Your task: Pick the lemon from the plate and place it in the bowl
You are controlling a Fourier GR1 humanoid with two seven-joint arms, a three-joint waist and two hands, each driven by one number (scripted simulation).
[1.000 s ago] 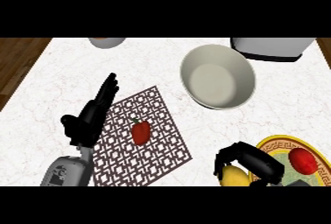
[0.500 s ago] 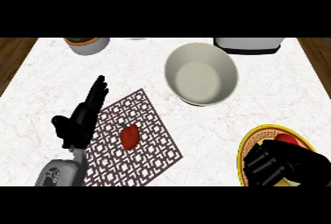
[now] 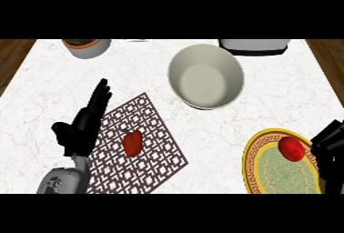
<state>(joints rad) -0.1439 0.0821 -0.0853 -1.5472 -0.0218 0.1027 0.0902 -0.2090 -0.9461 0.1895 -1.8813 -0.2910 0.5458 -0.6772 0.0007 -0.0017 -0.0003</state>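
At lower left the left hand point(image 3: 84, 125) rests with fingers straight, while the right hand point(image 3: 329, 148), fingers unclear, touches the plate point(image 3: 259, 170) at lower right.

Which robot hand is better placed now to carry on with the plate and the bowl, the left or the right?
The right robot hand, probably. It is at the plate's right edge, and the bowl lies further up the counter. The left robot hand rests open beside the patterned mat, far from the plate.

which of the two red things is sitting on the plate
The round red one at the view's right lies on the yellow-rimmed plate, beside the right hand. The longer red one lies on the patterned mat.
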